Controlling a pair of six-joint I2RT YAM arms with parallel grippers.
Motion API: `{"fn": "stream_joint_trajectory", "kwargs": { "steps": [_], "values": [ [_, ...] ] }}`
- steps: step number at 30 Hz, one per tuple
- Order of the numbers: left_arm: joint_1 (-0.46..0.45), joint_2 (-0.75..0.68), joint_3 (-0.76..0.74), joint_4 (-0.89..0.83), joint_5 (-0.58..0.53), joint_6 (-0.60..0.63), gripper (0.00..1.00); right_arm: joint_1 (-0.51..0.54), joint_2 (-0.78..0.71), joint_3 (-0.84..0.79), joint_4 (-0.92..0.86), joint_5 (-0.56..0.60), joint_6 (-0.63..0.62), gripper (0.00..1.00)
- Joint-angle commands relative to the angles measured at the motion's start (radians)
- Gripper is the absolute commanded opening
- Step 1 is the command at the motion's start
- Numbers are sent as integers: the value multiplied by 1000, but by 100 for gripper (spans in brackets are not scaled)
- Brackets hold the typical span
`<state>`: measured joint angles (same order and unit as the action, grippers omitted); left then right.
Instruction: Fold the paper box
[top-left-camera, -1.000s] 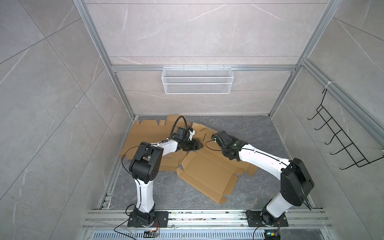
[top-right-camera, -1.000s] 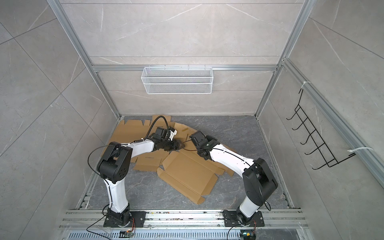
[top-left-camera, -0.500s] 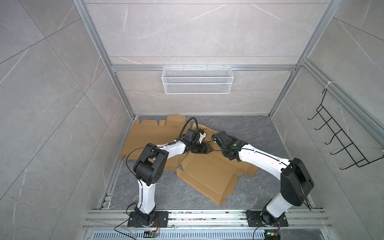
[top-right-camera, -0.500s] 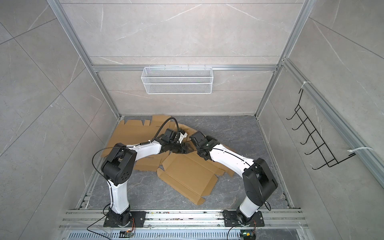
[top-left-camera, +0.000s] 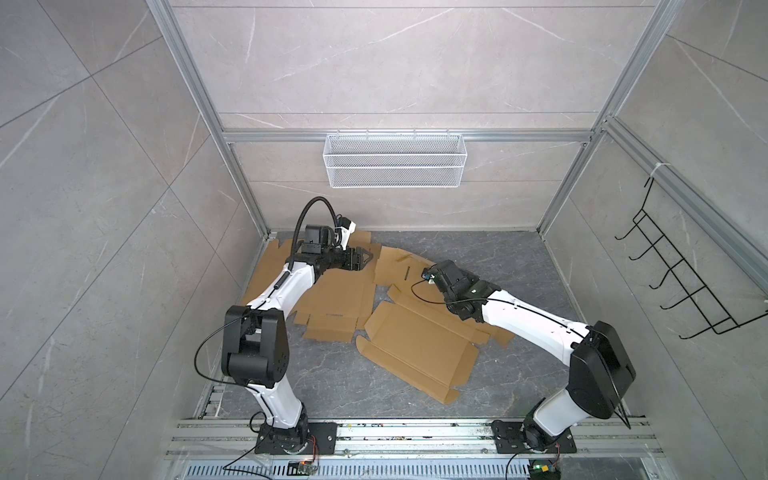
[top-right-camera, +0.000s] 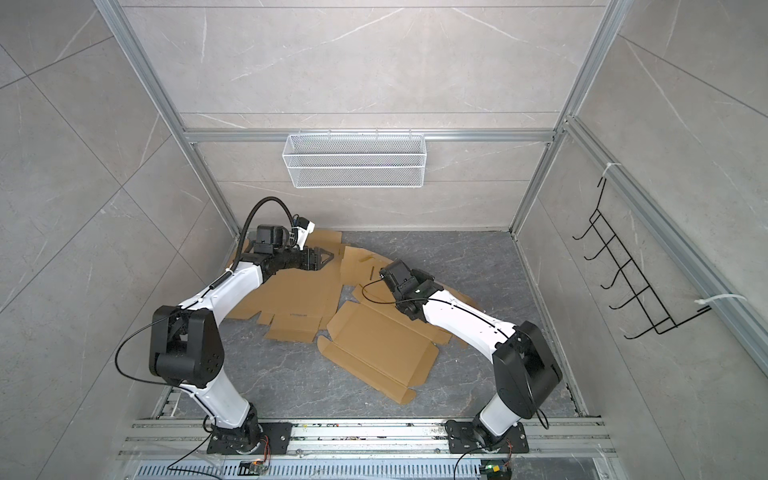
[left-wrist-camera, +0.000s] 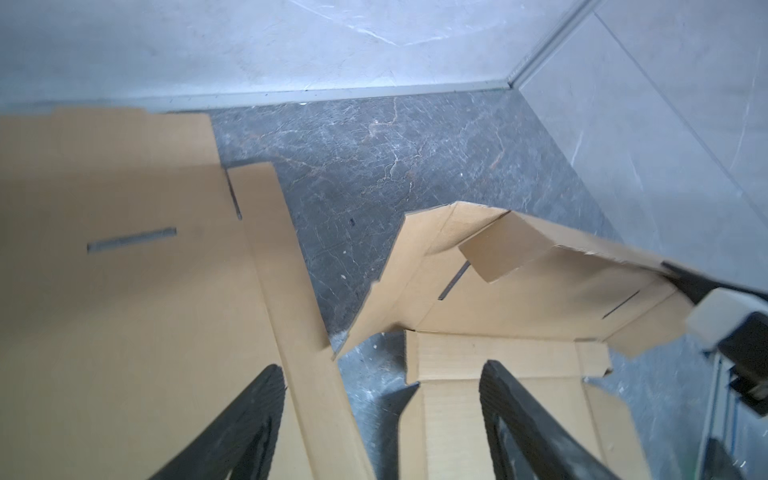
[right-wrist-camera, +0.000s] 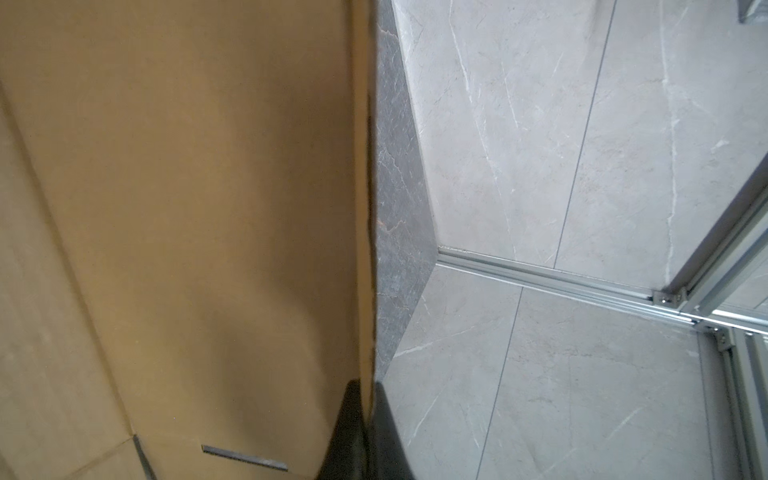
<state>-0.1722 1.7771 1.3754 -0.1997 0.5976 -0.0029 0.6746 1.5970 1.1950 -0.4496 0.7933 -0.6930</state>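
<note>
Left end effector: jaws spread wide with nothing in them, hovering high over the back-left of the surface, tips pointing toward the lifted blank. Right end effector: pinched tight on the thin edge of the lifted cardboard box blank, and its wrist view shows both black fingers closed on the sheet.

That blank sits mid-back on the surface, between the two arms. Its held side is raised off the surface, the sheet is bowed, one small flap curls over, and cut slots show in it. In the left wrist view the left fingers frame bare surface and a piece of cardboard lying under the lifted sheet.

Just left of it, a flat cardboard blank lies under the left arm and reaches toward the left wall. Nearer the front, mid-surface, a front cardboard blank has its edge flaps bent slightly up, and its back-right corner passes under the right arm. More cardboard shows under the right forearm; I can't tell which sheet it belongs to.

A white wire basket hangs on the back wall and a black hook rack on the right wall.
</note>
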Motion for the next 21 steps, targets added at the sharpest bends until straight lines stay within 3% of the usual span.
{"fn": "stream_joint_trajectory", "kwargs": {
  "steps": [1, 7, 12, 16, 21],
  "values": [
    [-3, 87, 65, -36, 144, 149, 77, 6, -35, -9, 37, -29, -31, 0],
    [-36, 161, 74, 74, 150, 222, 76, 6, -44, -16, 40, -41, -37, 0],
    [-38, 235, 120, 114, 147, 212, 70, 11, -54, -21, 38, -50, -37, 0],
    [-65, 244, 112, 138, 154, 219, 57, 12, -44, -10, 25, -46, -29, 0],
    [-71, 197, 64, 144, 114, 240, 28, 13, -30, 9, 12, -1, -8, 0]
  ]
}}
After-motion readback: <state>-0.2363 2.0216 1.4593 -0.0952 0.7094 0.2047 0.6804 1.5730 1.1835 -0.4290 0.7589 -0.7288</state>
